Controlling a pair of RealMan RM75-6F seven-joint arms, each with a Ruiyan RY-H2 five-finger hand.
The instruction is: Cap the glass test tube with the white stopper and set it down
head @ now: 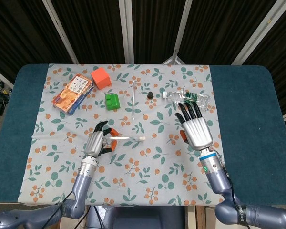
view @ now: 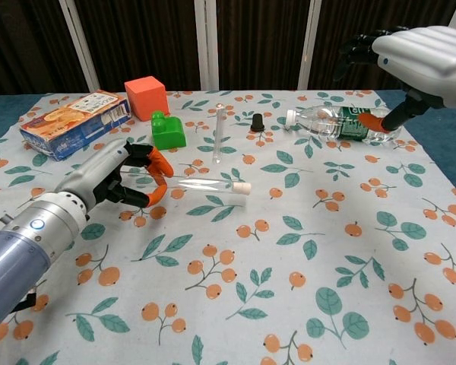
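The glass test tube (head: 126, 138) lies nearly level, its white stopper (head: 142, 138) seated in the right end. My left hand (head: 97, 142) pinches the tube's left end between its orange-tipped fingers. In the chest view the same hand (view: 118, 179) holds the tube (view: 205, 183) low over the flowered cloth, the stopper (view: 242, 188) pointing right. My right hand (head: 196, 131) is off to the right with fingers spread and nothing in it, and it shows high at the chest view's right edge (view: 422, 57).
A second bare glass tube (head: 133, 99) lies on the cloth behind, beside a small black stopper (head: 151, 95). A plastic bottle (head: 188, 98) lies just beyond my right hand. A green block (head: 112, 101), an orange cube (head: 101, 78) and a snack box (head: 72, 93) stand at the back left.
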